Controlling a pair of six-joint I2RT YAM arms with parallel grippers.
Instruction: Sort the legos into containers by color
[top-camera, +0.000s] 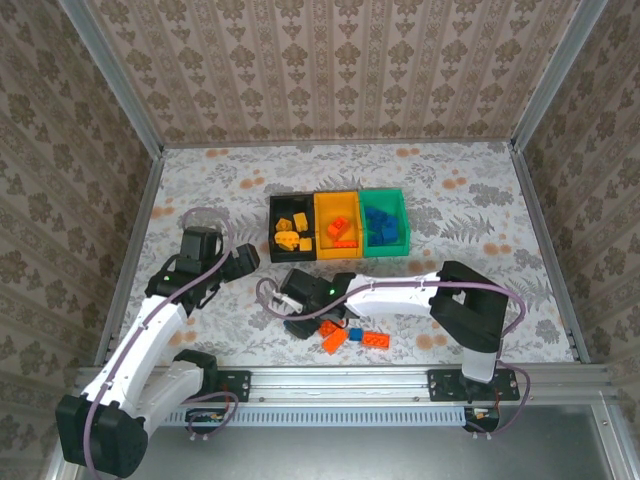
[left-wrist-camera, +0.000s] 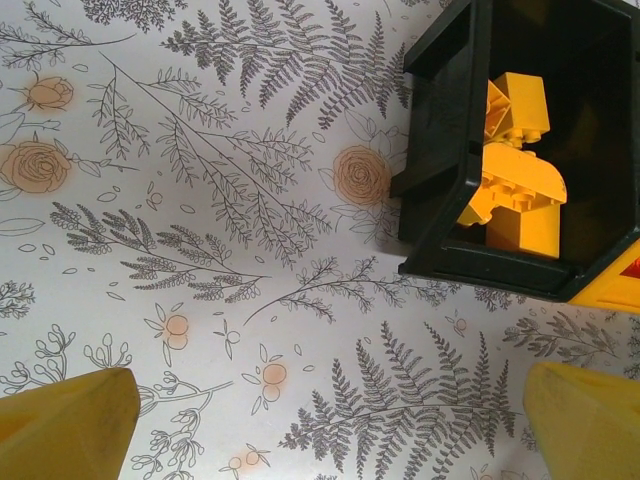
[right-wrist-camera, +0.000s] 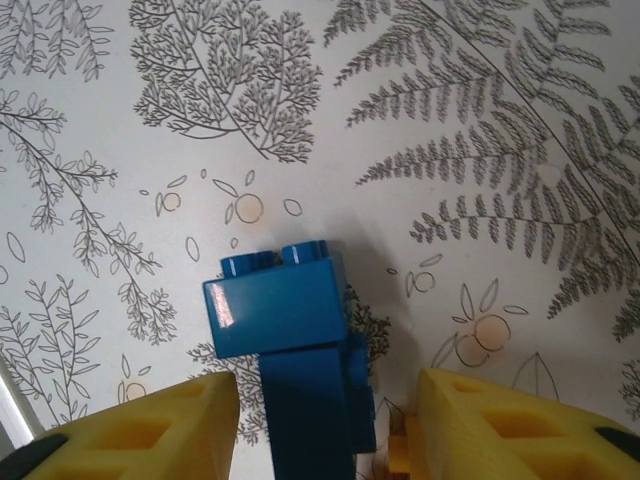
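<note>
Straddling a glossy studded blue brick (right-wrist-camera: 280, 315), untouched, with blocky yellow fingers (right-wrist-camera: 150, 430) of the right gripper (right-wrist-camera: 325, 385) parted, left gripper (left-wrist-camera: 330, 410) splayed wide above matte fern-printed tabletop (left-wrist-camera: 200, 200), damask-papered walls (top-camera: 330, 70) around.

A robot test cell in a lab, dressed up to look homely: a small boxed-in bench (top-camera: 480, 200) covered with a sheet printed with ferns, roses and small orange flowers, and three walls (top-camera: 330, 70) papered in a beige damask pattern, with bare aluminium posts (top-camera: 115, 78) showing at the far corners. Along the near edge of the bench runs an aluminium rail (top-camera: 340, 380), and the left arm (top-camera: 150, 335) and right arm (top-camera: 400, 293) are bolted to it
</note>
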